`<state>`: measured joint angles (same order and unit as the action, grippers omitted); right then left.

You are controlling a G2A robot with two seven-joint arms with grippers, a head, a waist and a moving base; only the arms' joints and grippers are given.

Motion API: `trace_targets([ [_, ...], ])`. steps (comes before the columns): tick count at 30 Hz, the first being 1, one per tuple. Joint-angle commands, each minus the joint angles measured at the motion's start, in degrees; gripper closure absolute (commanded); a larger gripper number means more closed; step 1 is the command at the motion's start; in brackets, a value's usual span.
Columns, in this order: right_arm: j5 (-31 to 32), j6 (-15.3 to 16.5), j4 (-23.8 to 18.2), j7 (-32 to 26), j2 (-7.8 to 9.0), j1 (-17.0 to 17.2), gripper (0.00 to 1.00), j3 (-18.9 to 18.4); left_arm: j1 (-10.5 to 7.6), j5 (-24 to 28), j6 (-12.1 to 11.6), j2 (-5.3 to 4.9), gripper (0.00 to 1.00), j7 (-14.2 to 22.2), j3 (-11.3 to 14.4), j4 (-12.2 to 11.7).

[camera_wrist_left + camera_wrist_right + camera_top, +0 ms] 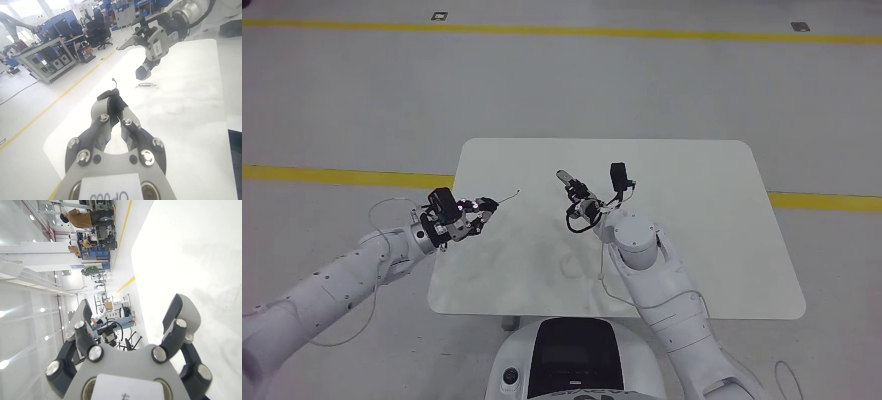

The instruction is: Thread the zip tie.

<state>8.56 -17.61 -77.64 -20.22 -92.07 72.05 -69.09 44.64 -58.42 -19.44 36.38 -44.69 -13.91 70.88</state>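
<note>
My left gripper point(115, 94) is shut on a thin black zip tie point(114, 83) whose short free end sticks out past the fingertips, above the white table's left part. In the top view the zip tie point(508, 198) points from the left gripper point(485, 208) toward the right gripper point(570, 192), with a gap between them. My right gripper point(132, 308) stands open with nothing between its fingers, held above the table's middle. The left wrist view shows the right gripper point(132, 60) tilted, its jaws wide apart.
The white table point(692, 230) has rounded corners. A thin dark loop point(146, 85) lies on it below the right gripper. A yellow floor line point(322, 175) runs past the table's left side.
</note>
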Motion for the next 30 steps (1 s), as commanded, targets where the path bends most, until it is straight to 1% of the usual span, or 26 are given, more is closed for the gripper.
trace_targets([
  [1,0.0,0.0,0.0,0.0,0.0,0.0,0.0,0.0,-0.36,1.67,-0.04,0.2,1.0,1.03,-0.71,0.15],
  [2,0.0,0.0,0.0,0.0,0.0,0.0,0.0,0.0,-0.89,1.86,-0.04,0.24,1.0,1.62,-1.19,-0.19],
  [4,0.0,0.0,0.0,0.0,0.0,0.0,0.0,0.0,-1.72,3.4,-0.04,0.34,1.0,1.64,-1.9,0.49],
  [7,0.0,0.0,0.0,0.0,0.0,0.0,0.0,0.0,-3.08,4.84,-0.04,0.41,1.0,2.47,-2.11,0.73],
  [10,0.0,0.0,0.0,0.0,0.0,0.0,0.0,0.0,-4.78,6.34,-0.04,0.79,1.0,3.69,-1.64,1.0],
  [14,0.0,0.0,0.0,0.0,0.0,0.0,0.0,0.0,-6.88,9.99,-0.04,1.66,1.0,5.67,0.63,1.42],
  [16,0.0,0.0,0.0,0.0,0.0,0.0,0.0,0.0,-8.44,12.34,-0.04,2.15,1.0,7.31,2.84,1.85],
  [17,0.0,0.0,0.0,0.0,0.0,0.0,0.0,0.0,-9.09,13.63,-0.04,2.37,1.0,8.31,4.0,1.9],
  [18,0.0,0.0,0.0,0.0,0.0,0.0,0.0,0.0,-9.56,14.59,-0.04,2.66,1.0,10.48,4.17,2.26],
  [21,0.0,0.0,0.0,0.0,0.0,0.0,0.0,0.0,-10.25,16.06,-0.04,3.21,1.0,15.09,4.17,2.45],
  [25,0.0,0.0,0.0,0.0,0.0,0.0,0.0,0.0,-11.14,18.22,-0.04,3.65,1.0,19.52,4.17,2.69],
  [27,0.0,0.0,0.0,0.0,0.0,0.0,0.0,0.0,-11.3,19.11,-0.04,3.68,1.0,21.15,4.17,3.16],
  [28,0.0,0.0,0.0,0.0,0.0,0.0,0.0,0.0,-11.09,19.94,-0.04,3.62,1.0,22.59,4.17,3.85],
  [30,0.0,0.0,0.0,0.0,0.0,0.0,0.0,0.0,-10.94,20.56,-0.04,3.4,1.0,24.12,4.17,4.71],
])
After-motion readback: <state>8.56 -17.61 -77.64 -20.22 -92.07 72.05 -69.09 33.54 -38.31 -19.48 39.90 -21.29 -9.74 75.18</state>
